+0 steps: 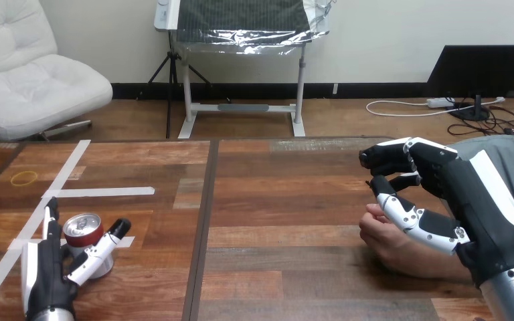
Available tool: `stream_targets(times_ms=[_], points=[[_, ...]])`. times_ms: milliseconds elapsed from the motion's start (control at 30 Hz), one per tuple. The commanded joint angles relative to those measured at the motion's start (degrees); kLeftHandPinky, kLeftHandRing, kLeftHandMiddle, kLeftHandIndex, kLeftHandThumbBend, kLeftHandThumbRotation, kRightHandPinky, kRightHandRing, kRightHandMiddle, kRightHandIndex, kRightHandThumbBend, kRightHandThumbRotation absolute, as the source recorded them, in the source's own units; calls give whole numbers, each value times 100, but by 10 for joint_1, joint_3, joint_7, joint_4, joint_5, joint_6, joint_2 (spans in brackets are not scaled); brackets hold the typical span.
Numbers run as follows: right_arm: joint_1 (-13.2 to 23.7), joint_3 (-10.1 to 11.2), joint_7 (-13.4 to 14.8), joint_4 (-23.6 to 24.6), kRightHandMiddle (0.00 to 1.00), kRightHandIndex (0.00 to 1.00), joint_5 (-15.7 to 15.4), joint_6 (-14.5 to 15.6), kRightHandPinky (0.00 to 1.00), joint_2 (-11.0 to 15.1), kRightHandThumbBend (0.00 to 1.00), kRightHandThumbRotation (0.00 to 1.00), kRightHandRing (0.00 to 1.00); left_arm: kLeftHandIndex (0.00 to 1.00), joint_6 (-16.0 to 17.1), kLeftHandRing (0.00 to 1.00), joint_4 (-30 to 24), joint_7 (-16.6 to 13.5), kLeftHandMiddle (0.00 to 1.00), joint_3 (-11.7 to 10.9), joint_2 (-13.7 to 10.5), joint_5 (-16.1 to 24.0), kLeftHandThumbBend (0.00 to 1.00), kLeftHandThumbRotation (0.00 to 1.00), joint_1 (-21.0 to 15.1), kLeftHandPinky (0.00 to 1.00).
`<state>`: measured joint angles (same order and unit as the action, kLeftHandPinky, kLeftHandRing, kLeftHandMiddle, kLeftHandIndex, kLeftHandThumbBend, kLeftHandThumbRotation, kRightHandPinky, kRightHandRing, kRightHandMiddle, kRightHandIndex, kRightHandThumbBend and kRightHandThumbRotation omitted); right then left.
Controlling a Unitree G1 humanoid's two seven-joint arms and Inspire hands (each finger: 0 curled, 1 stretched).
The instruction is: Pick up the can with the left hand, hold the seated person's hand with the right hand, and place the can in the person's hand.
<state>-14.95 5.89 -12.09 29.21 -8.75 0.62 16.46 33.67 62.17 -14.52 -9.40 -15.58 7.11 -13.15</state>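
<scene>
Left hand (43, 274) fingers (53, 215) stood wide and straight to the left of the upright can (82, 227), thumb on its right, nothing yet closed. The can stood at the worktop's (274, 267) near left, well apart from the person's hand (380, 235), where the right hand (458, 194) hung over it, grip impossible to tell.

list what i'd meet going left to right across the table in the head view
left hand → red can → dark seam in the table → person's hand → right hand
</scene>
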Motion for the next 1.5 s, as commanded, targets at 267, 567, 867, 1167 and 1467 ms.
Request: stream_targets(times_ms=[267, 567, 867, 1167, 1467], points=[[35, 14, 0, 34, 70, 63, 6, 3, 62, 12, 32, 0, 70, 99, -49, 95, 62, 29, 98, -6, 9, -27, 100, 52, -46, 89], [34, 15, -4, 36, 70, 63, 8, 4, 62, 15, 32, 0, 70, 97, -45, 94, 63, 37, 97, -6, 13, -39, 100, 50, -51, 87], [35, 17, -8, 35, 70, 63, 11, 6, 62, 15, 32, 0, 70, 93, -43, 91, 61, 34, 93, -3, 14, -35, 100, 49, -53, 84], [36, 17, -10, 37, 70, 63, 5, 9, 62, 16, 32, 0, 70, 89, -36, 86, 59, 39, 88, -4, 14, -37, 97, 46, -55, 80], [37, 15, -10, 41, 69, 63, 2, 16, 62, 16, 32, 0, 69, 85, -42, 81, 56, 39, 84, 4, 10, -28, 96, 44, -56, 74]])
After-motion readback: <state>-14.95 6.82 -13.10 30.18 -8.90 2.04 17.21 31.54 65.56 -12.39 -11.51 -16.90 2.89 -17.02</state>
